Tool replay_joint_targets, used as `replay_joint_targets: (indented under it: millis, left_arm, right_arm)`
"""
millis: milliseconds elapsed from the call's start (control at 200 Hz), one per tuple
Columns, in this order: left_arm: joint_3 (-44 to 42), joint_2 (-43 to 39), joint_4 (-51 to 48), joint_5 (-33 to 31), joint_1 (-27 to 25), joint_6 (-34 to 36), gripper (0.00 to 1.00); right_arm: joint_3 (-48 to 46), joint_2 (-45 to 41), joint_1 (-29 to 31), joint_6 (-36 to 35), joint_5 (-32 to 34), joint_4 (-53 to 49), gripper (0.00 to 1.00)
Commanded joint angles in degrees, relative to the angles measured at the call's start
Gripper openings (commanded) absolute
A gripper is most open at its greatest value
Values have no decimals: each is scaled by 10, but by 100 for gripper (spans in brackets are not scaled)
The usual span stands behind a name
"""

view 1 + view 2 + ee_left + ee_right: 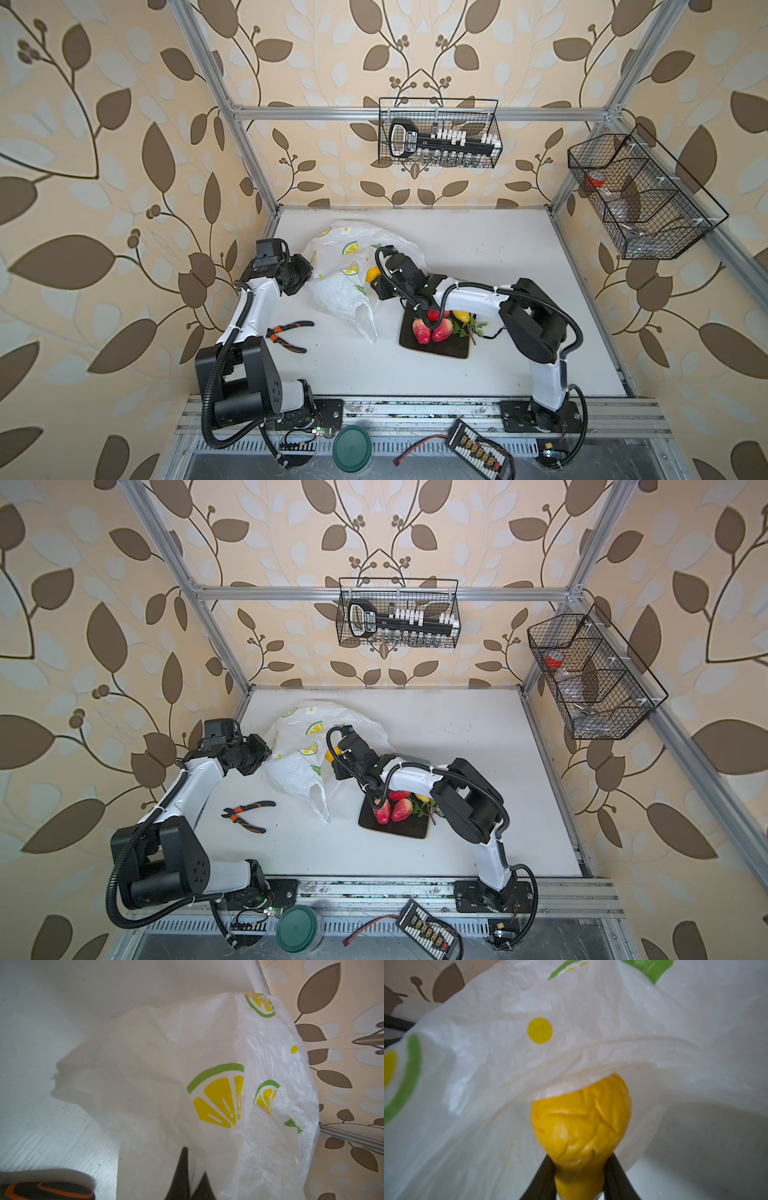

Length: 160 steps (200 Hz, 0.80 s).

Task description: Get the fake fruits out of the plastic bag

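My left pincer (pixel 194 1176) is clenched on a fold of the plastic bag (pixel 207 1053), holding that edge up off the surface (pixel 519 270). My right pincer (pixel 580 1169) grasps the yellow pear (pixel 581 1126) by its narrow neck at the bag's mouth, the pear's broad end tucked under the bag's rim. In both top views the bag lies toward the back left of the surface. Strawberries (pixel 422 332) lie on the black tray (pixel 449 349) beneath my right arm, apart from the bag.
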Motion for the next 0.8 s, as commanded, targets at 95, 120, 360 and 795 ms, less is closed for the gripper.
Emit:
replay_joint_targets:
  millis: [95, 120, 360, 795]
  left_arm:
    - [16, -2, 15, -2, 5, 17, 0]
    - [15, -2, 16, -1, 5, 17, 0]
    - [8, -11, 17, 6, 5, 16, 0]
    - [-14, -24, 27, 16, 5, 11, 0]
  right_arm:
    - [-69, -114, 1, -65, -31, -96, 24]
    - [-77, -128, 1, -72, -31, -109, 24]
    - [-138, -233, -3, -109, 13, -233, 25]
    - [-159, -234, -13, -75, 74, -305, 29]
